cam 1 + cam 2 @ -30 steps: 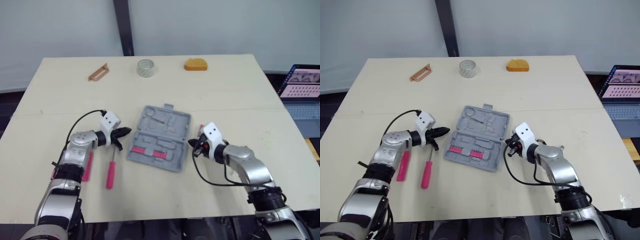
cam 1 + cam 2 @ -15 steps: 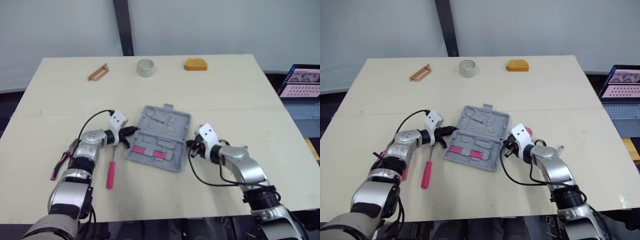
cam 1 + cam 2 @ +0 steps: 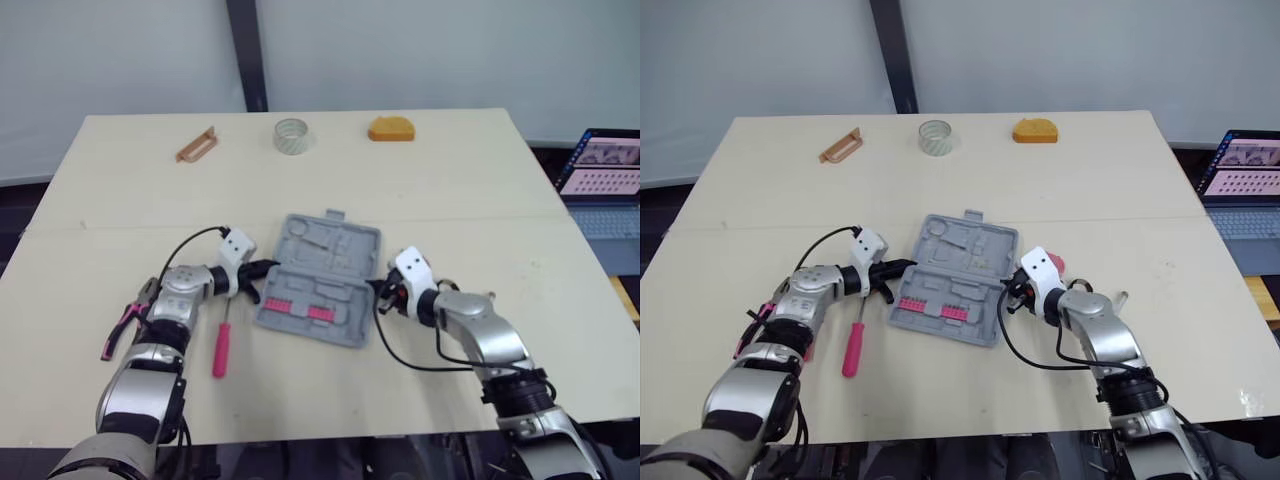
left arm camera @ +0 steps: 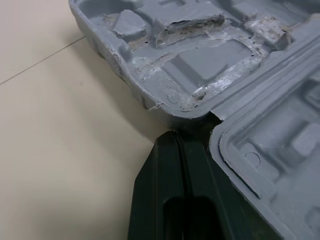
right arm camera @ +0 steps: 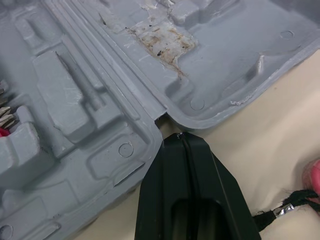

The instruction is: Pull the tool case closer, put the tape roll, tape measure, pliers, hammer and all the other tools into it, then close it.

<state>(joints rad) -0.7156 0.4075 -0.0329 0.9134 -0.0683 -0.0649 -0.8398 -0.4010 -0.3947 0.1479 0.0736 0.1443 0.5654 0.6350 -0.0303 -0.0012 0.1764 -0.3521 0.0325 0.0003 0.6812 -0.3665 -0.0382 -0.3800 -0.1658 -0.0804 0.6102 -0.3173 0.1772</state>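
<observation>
Open tool case (image 3: 320, 275), mid-table: a rigid, probably light plastic shell, best dragged by its hinge ends, where left gripper (image 3: 264, 269) and right gripper (image 3: 381, 290) press, fingers closed together, holding nothing.

Grey tool case (image 3: 322, 262) with pink bit rows (image 3: 297, 307), pink-handled screwdriver (image 3: 219, 352), pink tape measure (image 3: 390, 129) (cream table (image 3: 450, 190))
</observation>
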